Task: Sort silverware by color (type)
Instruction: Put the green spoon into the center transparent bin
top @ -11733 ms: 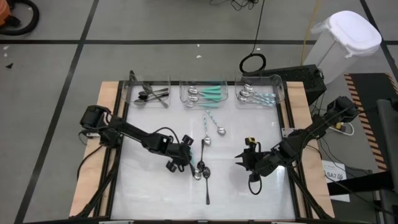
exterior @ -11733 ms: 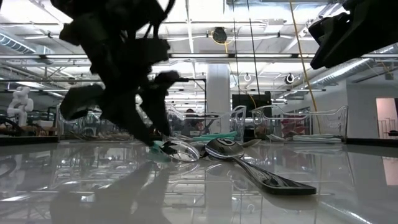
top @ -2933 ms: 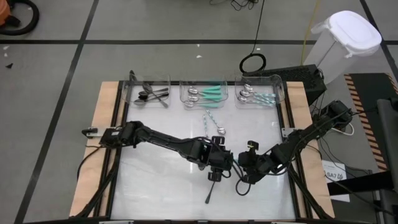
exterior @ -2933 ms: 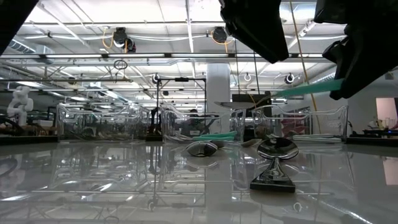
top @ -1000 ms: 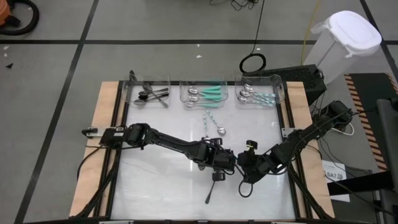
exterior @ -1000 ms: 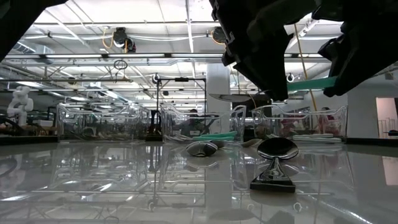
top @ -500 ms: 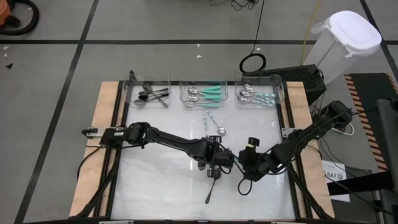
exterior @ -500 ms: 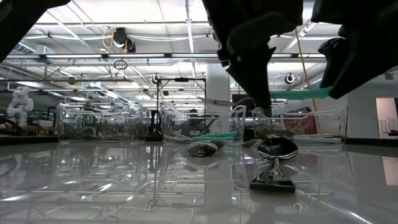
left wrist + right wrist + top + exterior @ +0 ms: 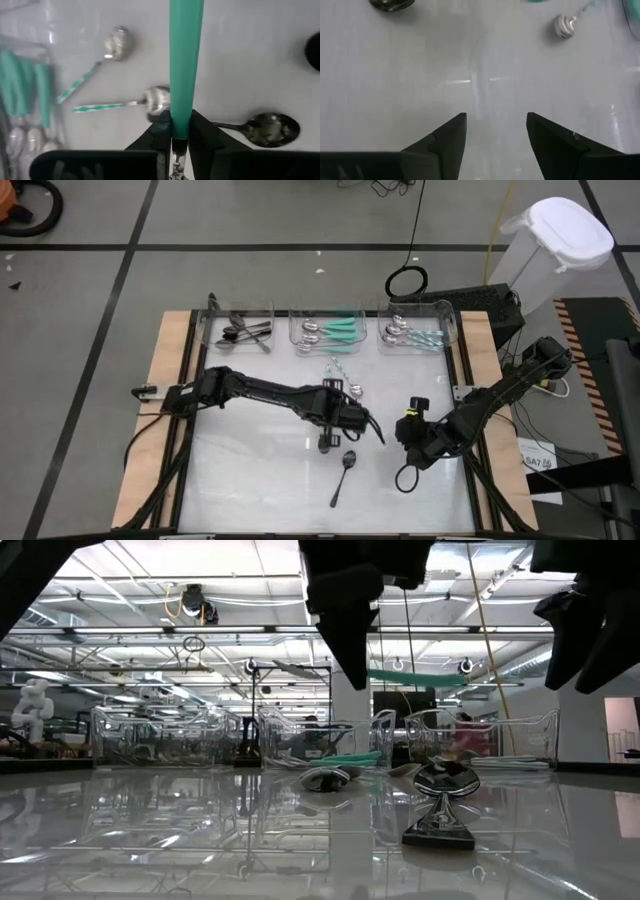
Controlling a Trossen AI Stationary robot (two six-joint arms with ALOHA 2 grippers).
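Above the table (image 9: 250,480): one teal-handled spoon (image 9: 186,65) between clamped left fingers (image 9: 202,131); right fingers (image 9: 555,142) apart.

Left tool (image 9: 179,131) took teal spoon (image 9: 185,65) from right tool (image 9: 496,132).

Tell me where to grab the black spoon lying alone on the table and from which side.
Grip the black spoon mid-handle, coming straight down with the fingers across it. It lies flat and alone, its handle long and narrow, its bowl toward the bins. The open right gripper is free; the left gripper holds a teal-handled spoon.
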